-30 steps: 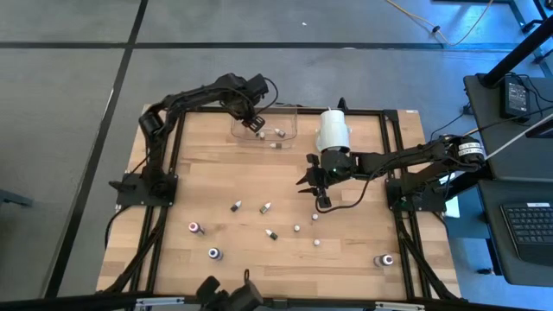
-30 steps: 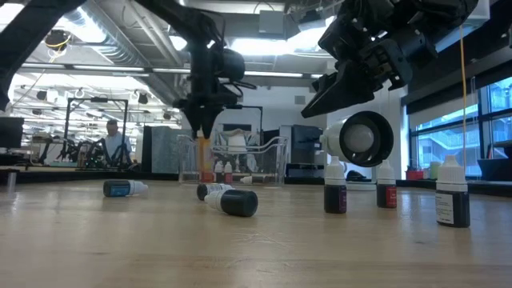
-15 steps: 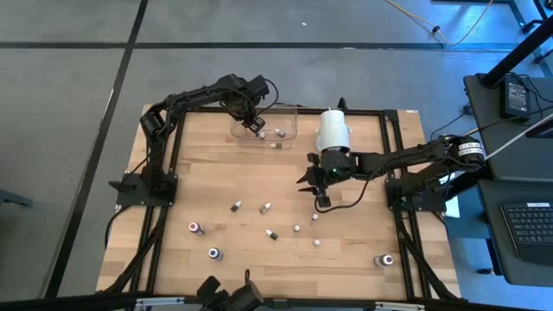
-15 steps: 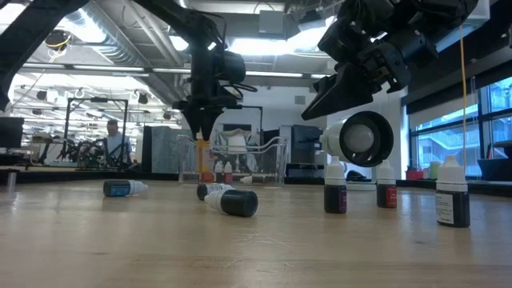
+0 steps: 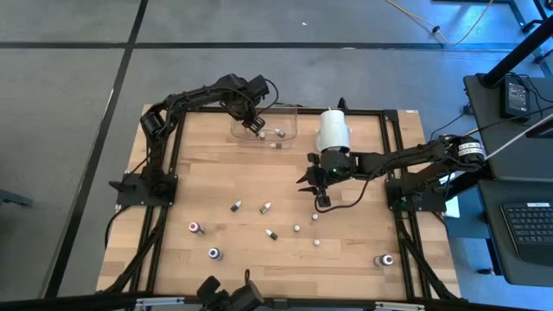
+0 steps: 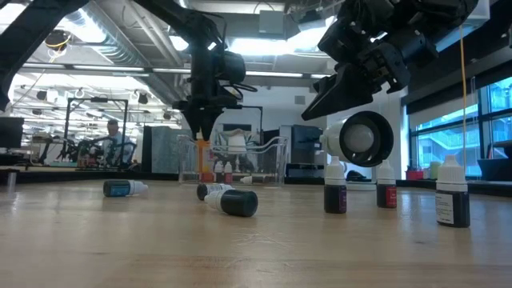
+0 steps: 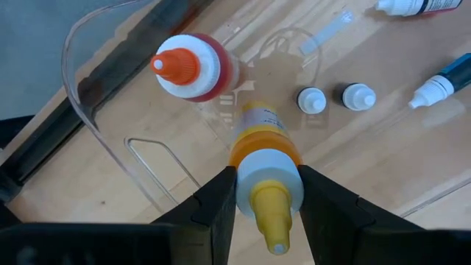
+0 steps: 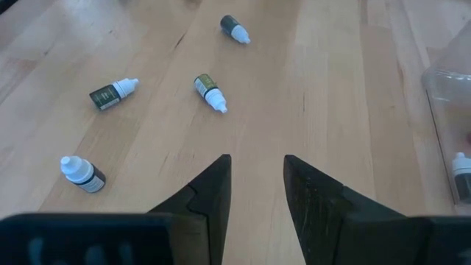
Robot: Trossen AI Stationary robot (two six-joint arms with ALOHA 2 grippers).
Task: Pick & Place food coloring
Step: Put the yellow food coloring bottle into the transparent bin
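Overhead, the left gripper [image 5: 259, 126] hangs over the clear tray [image 5: 289, 110] at the bench's [image 5: 207, 177] far edge, the bottle it holds too small to make out, while the right gripper [image 5: 308, 183] hovers mid-bench beside the white cylinder [image 5: 333, 130]. Left wrist: fingers [image 7: 216, 202] clamp a yellow-tipped food coloring bottle [image 7: 266, 173] above the tray, a red-capped bottle [image 7: 193, 68] standing inside. Right wrist: fingers [image 8: 212, 193] narrowly apart, holding nothing, over scattered small bottles [image 8: 210, 93], one cut off
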